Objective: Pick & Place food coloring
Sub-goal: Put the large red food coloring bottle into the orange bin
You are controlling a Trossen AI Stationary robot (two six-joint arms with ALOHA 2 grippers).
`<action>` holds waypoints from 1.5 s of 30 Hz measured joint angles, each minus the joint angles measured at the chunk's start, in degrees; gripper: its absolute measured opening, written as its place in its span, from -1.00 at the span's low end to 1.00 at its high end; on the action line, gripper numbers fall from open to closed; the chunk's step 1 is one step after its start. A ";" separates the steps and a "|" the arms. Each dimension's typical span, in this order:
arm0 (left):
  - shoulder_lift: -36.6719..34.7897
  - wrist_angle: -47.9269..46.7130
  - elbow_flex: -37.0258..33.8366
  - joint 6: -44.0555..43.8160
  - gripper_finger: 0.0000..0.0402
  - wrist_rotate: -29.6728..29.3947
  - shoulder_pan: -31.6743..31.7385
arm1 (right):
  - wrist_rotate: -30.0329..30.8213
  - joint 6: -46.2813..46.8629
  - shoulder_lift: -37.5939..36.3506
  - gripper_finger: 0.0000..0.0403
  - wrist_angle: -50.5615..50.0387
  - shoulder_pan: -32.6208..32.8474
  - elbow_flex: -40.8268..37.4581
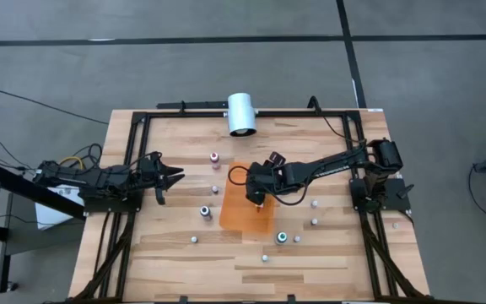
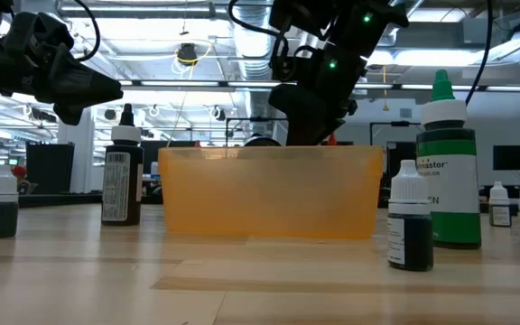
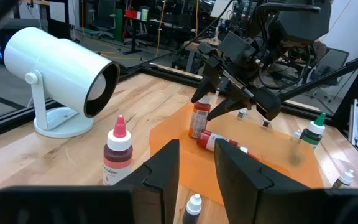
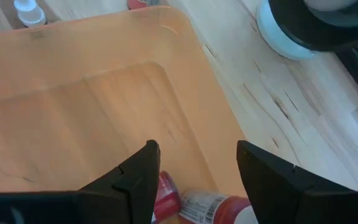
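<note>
Right pincer (image 4: 194, 180) spread, released above orange bin (image 4: 92, 81); red bottle (image 3: 199, 118) upright inside, could topple on retreat. Left pincer (image 3: 196, 171) spread, idle near counter's left edge.

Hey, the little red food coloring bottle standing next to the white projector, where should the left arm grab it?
Grip the red bottle across its body, just below the shoulder, coming down from above. It stands upright on the bare wood, and its pointed cap is too narrow for a sure hold. The white projector sits close behind it, so a low sideways approach looks tighter. The left gripper is open.
</note>
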 joint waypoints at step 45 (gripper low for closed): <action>0.00 -0.79 0.02 0.00 -0.54 0.02 -0.02 | -17.50 -83.62 -0.13 -0.13 -10.45 3.58 4.34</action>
